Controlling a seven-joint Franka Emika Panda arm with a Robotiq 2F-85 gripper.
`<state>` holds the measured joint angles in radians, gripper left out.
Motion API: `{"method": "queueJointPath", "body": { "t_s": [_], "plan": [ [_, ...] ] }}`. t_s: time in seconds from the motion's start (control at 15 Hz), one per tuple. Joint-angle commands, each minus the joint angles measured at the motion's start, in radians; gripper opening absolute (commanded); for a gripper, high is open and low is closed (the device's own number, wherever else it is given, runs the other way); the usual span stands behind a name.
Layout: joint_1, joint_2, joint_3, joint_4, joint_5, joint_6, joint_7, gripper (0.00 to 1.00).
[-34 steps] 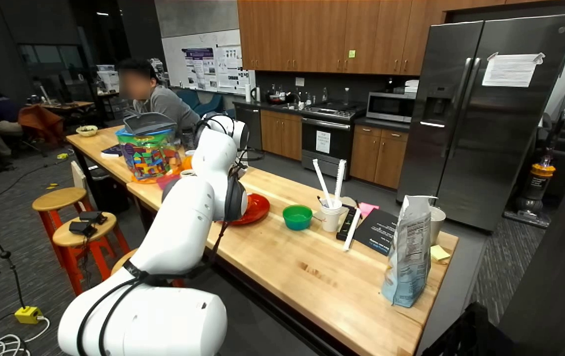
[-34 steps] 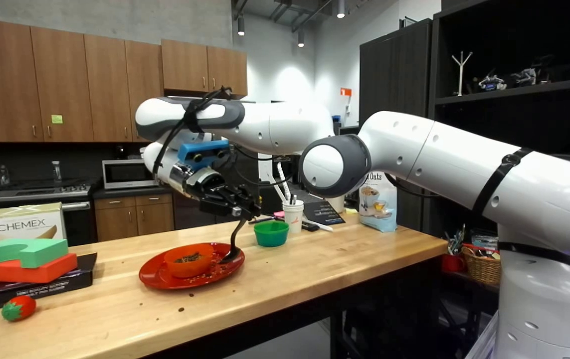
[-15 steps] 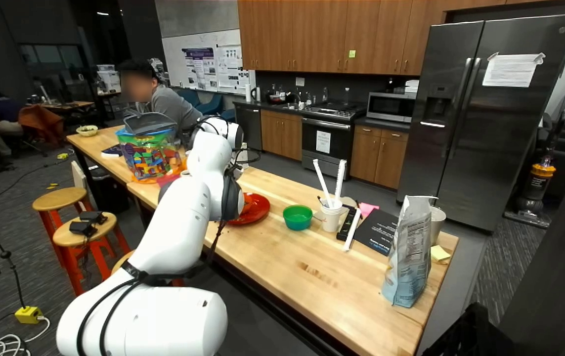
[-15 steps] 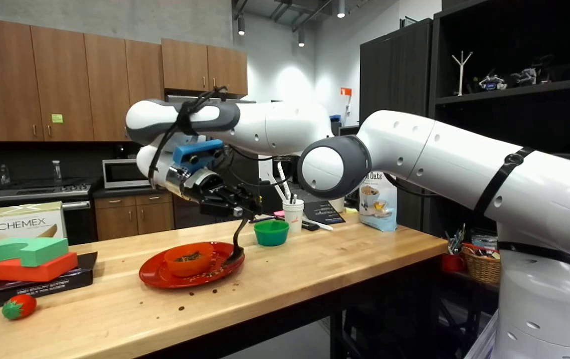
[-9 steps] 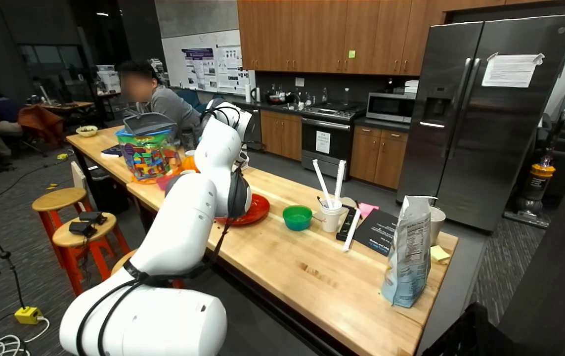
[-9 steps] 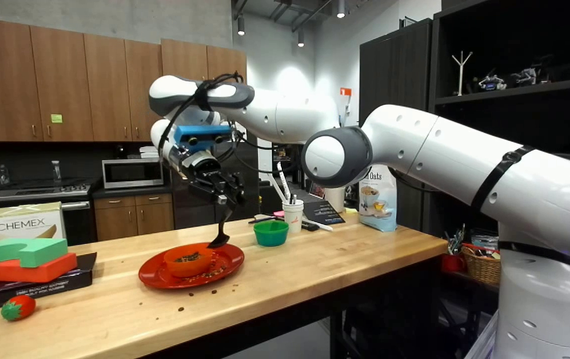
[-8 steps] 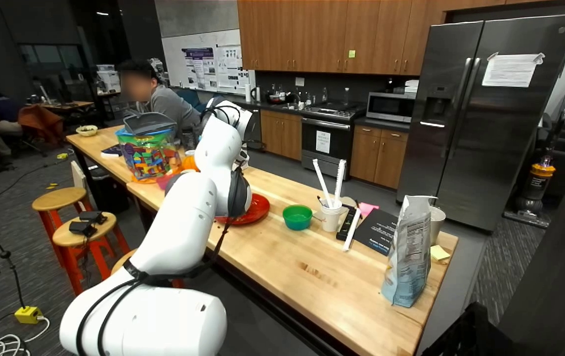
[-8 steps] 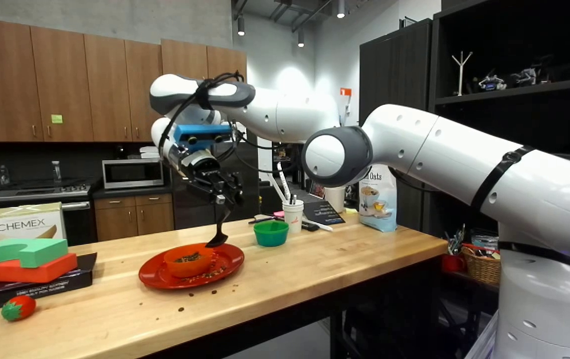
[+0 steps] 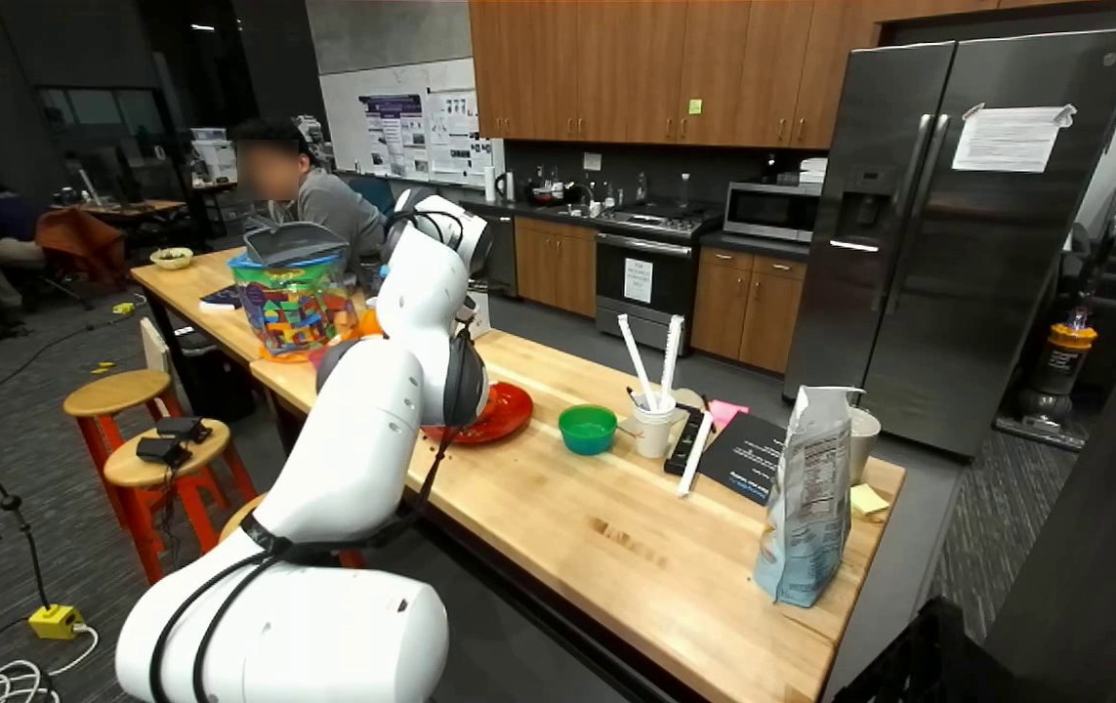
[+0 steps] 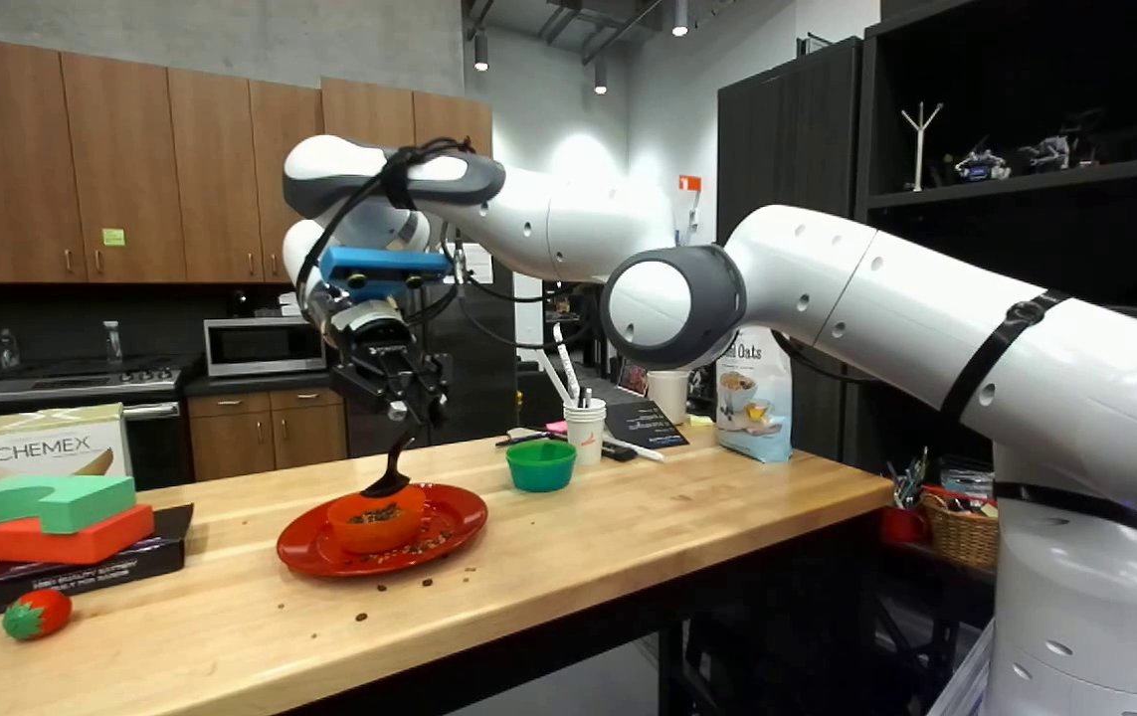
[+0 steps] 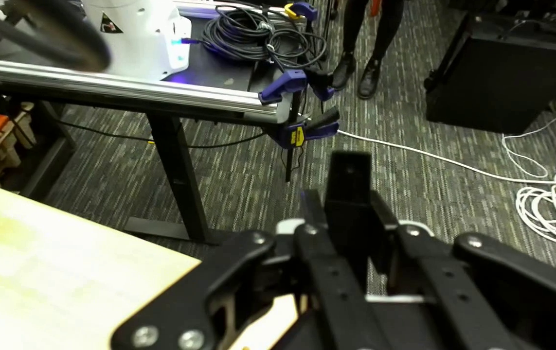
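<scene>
Pincer (image 10: 417, 406): clamped on the spoon (image 10: 388, 483), jaws parted only by the black handle (image 11: 349, 177) in the wrist view.
Spoon position: hung head down, just above the rim of the bowl (image 10: 379, 539); contact could not be told.
Spoon handling: judged light and stiff, its smooth finish prone to swivel under side load.
Hold point: upper handle, blocky and flat-sided; the slim, curved neck offered less purchase.
Bowl: orange, round, smooth-walled, holding dry-looking brown bits (image 10: 376, 514); stood on the plate (image 10: 303, 539).
Plate: red, glossy, shallow; loose bits lay beside the bowl.
Desk (image 10: 608, 507): pale, smooth wood, a few dark bits near the plate.
Green bowl (image 10: 540, 475): round, smooth, near the plate.
Cups (image 10: 585, 438): white, paper-like, nested, holding slim white sticks (image 9: 673, 353).
Bag (image 10: 753, 408): upright, creased, printed, soft-looking.
</scene>
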<state>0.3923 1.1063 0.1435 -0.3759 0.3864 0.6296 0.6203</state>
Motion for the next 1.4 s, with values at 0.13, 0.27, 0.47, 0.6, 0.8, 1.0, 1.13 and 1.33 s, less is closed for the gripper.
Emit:
{"method": "queueJointPath", "body": {
  "t_s": [0.13, 0.27, 0.47, 0.6, 0.8, 1.0, 1.13, 1.33],
  "plan": [
    [0.035, 0.015, 0.024, 0.011, -0.012, 0.116, 0.029, 0.06],
    [-0.013, -0.001, 0.007, 0.019, -0.057, 0.099, -0.070, 0.06],
    [-0.010, 0.009, -0.002, 0.006, -0.102, 0.223, -0.117, 0.06],
    [-0.024, 0.033, 0.010, 0.029, -0.097, 0.299, -0.126, 0.06],
    [-0.033, 0.053, 0.026, 0.029, -0.087, 0.410, -0.158, 0.06],
    [-0.032, 0.058, 0.036, 0.024, -0.090, 0.479, -0.185, 0.06],
    [-0.029, 0.051, 0.036, 0.021, -0.097, 0.496, -0.194, 0.06],
    [-0.007, 0.012, 0.040, -0.021, -0.108, 0.503, -0.237, 0.06]
  ]
}}
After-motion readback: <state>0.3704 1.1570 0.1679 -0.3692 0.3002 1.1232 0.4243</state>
